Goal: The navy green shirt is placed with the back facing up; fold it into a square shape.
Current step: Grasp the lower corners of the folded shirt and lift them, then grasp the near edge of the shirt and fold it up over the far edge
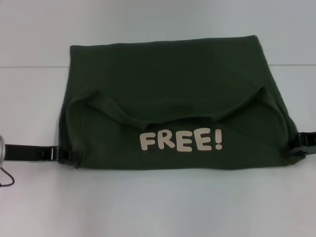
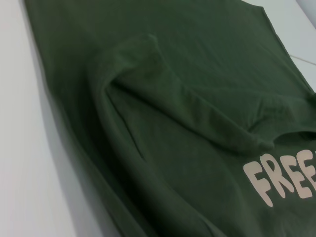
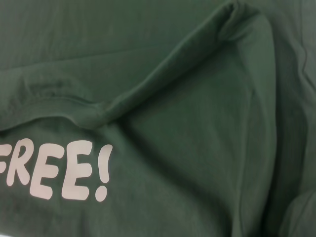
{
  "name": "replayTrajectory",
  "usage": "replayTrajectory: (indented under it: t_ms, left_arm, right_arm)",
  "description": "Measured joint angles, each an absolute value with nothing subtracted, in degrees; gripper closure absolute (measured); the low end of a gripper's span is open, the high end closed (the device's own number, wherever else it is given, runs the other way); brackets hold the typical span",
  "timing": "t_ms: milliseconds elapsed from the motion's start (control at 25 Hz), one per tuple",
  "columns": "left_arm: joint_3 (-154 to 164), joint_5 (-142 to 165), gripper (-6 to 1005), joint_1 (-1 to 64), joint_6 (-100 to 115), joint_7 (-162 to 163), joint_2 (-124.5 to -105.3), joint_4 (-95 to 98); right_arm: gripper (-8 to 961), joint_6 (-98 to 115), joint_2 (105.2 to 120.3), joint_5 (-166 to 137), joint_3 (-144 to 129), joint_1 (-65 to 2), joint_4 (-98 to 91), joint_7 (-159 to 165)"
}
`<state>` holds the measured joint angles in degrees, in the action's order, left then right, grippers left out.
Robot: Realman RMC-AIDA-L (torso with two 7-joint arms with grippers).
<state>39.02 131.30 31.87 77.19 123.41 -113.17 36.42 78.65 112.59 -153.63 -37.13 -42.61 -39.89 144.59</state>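
holding the navy green shirt (image 1: 173,84) at both near corners, left gripper (image 1: 64,154) and right gripper (image 1: 296,147) apparently pinch fabric; you should keep edges level.

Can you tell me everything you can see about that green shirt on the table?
The dark olive-green soft matte fabric shirt lies on a white table, partly folded: its near part is turned up over the rest, showing cream block letters reading "FREE!". A curved, ridged fold edge runs above the print. The fabric is loosely wrinkled, not yet square. The left gripper and right gripper sit at its near corners, one on each side.
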Motion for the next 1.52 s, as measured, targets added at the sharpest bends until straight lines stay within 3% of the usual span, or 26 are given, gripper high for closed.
replayTrajectory:
  t_ms: [160,240,440,720,960,1520]
  left_arm:
    - [38.6,131.3,968,32.0,77.6,123.6,-112.9,36.4]
    - [38.1,131.3,968,32.0,78.1,123.4,-112.87,36.3]
    - [37.7,131.3,968,32.0,80.5,123.5,-112.41,36.3]
    - [38.0,132.1,968,32.1,90.3,124.3,-110.75,35.1]
    - [37.7,132.4,968,30.5,104.8,125.1,-109.26,33.0]
    - [35.9,141.1,968,30.3,117.7,125.5,-108.78,30.8]
  right_arm:
    - [644,78.8,112.53,-153.6,-37.1,-42.7,-39.8,144.6]
    - [873,78.9,112.42,-153.6,-37.0,-42.8,-39.8,144.5]
    - [898,81.1,112.03,-153.0,-36.9,-42.6,-40.0,143.6]
    - [928,91.7,109.89,-150.9,-36.8,-41.1,-40.1,139.8]
    - [925,100.8,109.61,-151.4,-38.1,-38.2,-40.0,134.6]
    - [918,108.2,113.13,-156.3,-42.3,-34.0,-37.3,125.5]
